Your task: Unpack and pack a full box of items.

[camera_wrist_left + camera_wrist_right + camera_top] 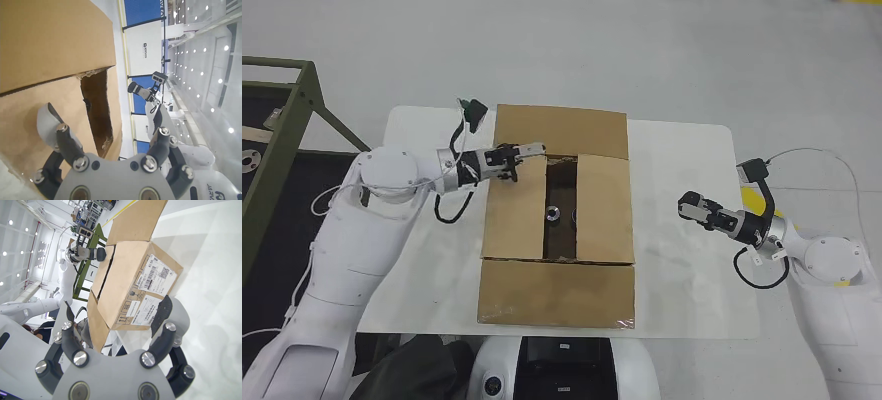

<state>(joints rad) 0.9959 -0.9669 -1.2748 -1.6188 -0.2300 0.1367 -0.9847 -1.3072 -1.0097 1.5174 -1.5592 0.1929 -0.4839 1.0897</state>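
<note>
The cardboard box sits mid-frame on the white table, outer flaps spread, with a small round item in its gap. At right, the right gripper gapes wide, well apart from the box. The left gripper, also spread open, is over the inner flap left of the gap.

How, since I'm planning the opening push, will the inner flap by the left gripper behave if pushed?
The flap probably stays stiff and hinges along its crease, since it lies flat, board-like. Its torn corner suggests it could rip if yanked. Likely light too: a thin cardboard sheet.
</note>
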